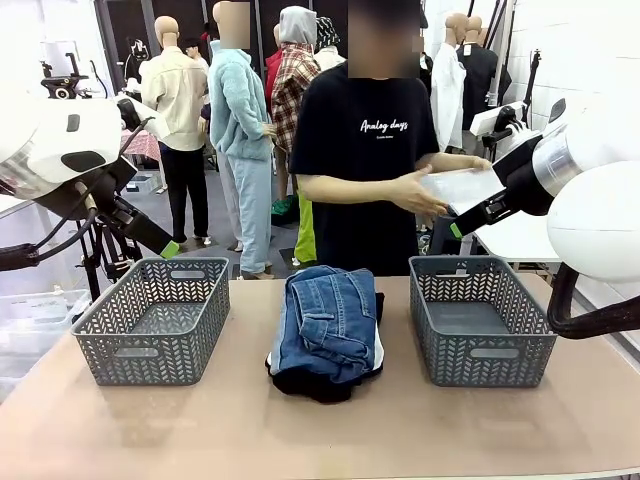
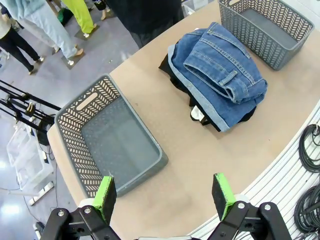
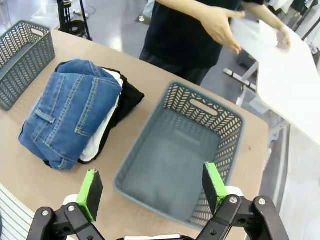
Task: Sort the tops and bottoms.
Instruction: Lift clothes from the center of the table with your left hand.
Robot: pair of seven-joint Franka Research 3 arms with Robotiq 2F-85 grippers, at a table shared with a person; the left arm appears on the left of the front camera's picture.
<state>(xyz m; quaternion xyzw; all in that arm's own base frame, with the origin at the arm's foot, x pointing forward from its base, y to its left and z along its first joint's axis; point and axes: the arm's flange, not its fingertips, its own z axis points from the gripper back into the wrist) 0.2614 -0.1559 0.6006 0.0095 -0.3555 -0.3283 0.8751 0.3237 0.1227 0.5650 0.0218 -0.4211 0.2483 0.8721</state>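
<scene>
A folded blue denim piece [image 1: 328, 322] tops black pieces [image 1: 318, 385] and a white piece [image 3: 102, 135], stacked mid-table [image 1: 300, 435] between two grey baskets [image 1: 140, 362]. Above the table's ends, the left gripper [image 2: 164, 192] and right gripper [image 3: 152, 184] hang, fingers spread, holding nothing.

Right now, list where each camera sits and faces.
Front: fixed between the arms, facing the person across the table; left arm and right arm frame it.
Left wrist: above the table, looking down at the left basket; open left gripper at bottom.
Right wrist: looking down into the right basket; open right gripper at bottom.
Shared: both wrist views show the denim piece.
</scene>
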